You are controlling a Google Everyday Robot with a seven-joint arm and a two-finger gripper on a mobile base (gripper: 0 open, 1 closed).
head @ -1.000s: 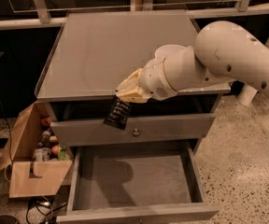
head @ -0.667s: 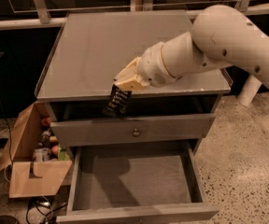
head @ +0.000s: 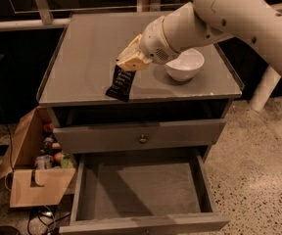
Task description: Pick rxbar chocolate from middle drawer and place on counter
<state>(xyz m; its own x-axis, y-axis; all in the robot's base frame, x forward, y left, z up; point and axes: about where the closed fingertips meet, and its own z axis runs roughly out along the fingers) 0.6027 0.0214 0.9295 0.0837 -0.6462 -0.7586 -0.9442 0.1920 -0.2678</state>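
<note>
Grey counter (head: 82, 58) beneath the pincer (head: 127, 68), tight around the rxbar chocolate (head: 120, 84); white bowl (head: 185, 65) alongside; speckled floor (head: 258, 151)

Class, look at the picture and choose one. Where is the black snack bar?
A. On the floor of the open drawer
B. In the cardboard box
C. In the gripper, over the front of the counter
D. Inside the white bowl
C: the gripper is shut on the rxbar chocolate, which hangs over the front of the counter, left of the white bowl and above the open middle drawer.
</note>
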